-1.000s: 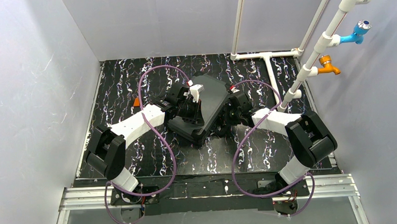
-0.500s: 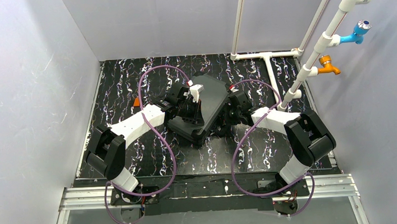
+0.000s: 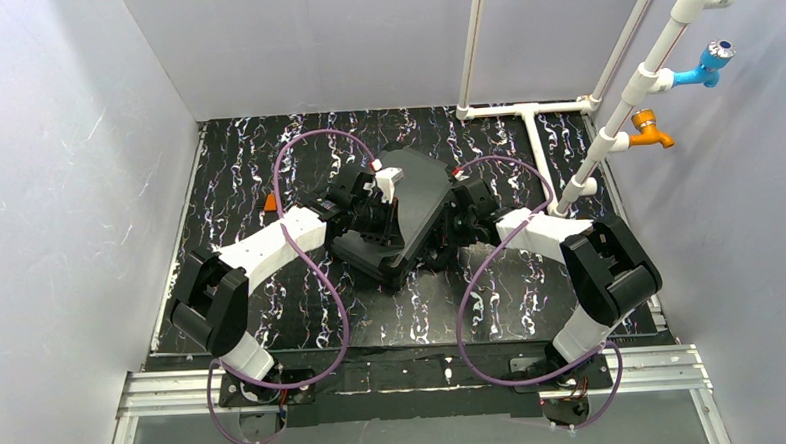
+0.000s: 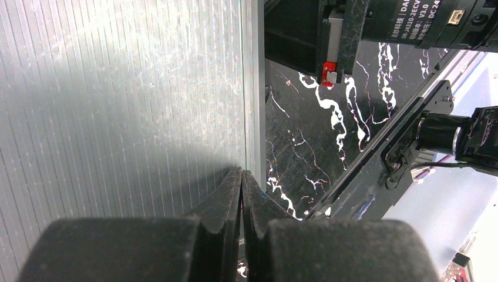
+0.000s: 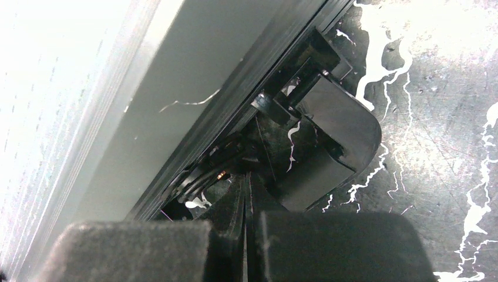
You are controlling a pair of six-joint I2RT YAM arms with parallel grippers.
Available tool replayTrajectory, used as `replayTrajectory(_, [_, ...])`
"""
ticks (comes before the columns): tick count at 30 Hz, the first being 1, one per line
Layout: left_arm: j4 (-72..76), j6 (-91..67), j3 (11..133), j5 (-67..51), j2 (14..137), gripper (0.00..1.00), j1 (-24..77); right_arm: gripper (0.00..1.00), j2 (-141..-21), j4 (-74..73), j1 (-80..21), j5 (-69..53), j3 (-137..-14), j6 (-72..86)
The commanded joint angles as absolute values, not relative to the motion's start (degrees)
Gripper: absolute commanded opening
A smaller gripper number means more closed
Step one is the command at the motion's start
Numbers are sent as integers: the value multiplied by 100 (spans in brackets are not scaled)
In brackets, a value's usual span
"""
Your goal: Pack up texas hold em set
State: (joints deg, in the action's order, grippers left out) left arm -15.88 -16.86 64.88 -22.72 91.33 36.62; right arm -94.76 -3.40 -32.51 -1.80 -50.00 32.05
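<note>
The black case [image 3: 413,203] of the set lies at the middle of the mat, its lid closed on the base. Chips, cards, markers and dice are hidden. My left gripper [image 3: 381,215] is shut and empty, with its tips at the front right edge of the lid. In the left wrist view the gripper [image 4: 242,176] touches the edge of the ribbed lid surface [image 4: 117,100]. My right gripper [image 3: 457,222] is shut at the case's right edge. In the right wrist view the gripper [image 5: 246,179] sits just below the case rim [image 5: 194,88], next to a black latch [image 5: 337,138].
A small orange object [image 3: 269,202] lies on the black marbled mat [image 3: 237,169] behind the left arm. White pipes [image 3: 524,111] run along the back right, with a blue tap [image 3: 707,65] and an orange tap [image 3: 650,129]. Grey walls enclose three sides.
My right arm has edged slightly left toward the case. The left arm and the case have not visibly moved.
</note>
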Motion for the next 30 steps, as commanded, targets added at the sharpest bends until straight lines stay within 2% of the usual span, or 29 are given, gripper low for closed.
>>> replayTrajectory(1, [-2408, -1516, 6356, -2013, 9290, 0, 3718, 1, -10170, 623, -3313, 128, -4892, 3125])
replayTrajectory(8, [-2404, -1566, 6365, -2056, 9251, 0, 3718, 1, -10397, 1293, -3313, 104, -4533, 3295])
replayTrajectory(18, [-2450, -1659, 6339, -2000, 9169, 0, 3718, 1, -10772, 768, -3313, 504, -4965, 3690])
replayTrajectory(25, [-2641, -1696, 6501, -1738, 8989, 0, 3718, 1, -10456, 243, -3313, 472, -5266, 3280])
replayTrajectory(30, [-2799, -1634, 6696, -1515, 8769, 10, 3718, 1, -10075, -129, -3311, 535, -5434, 3045])
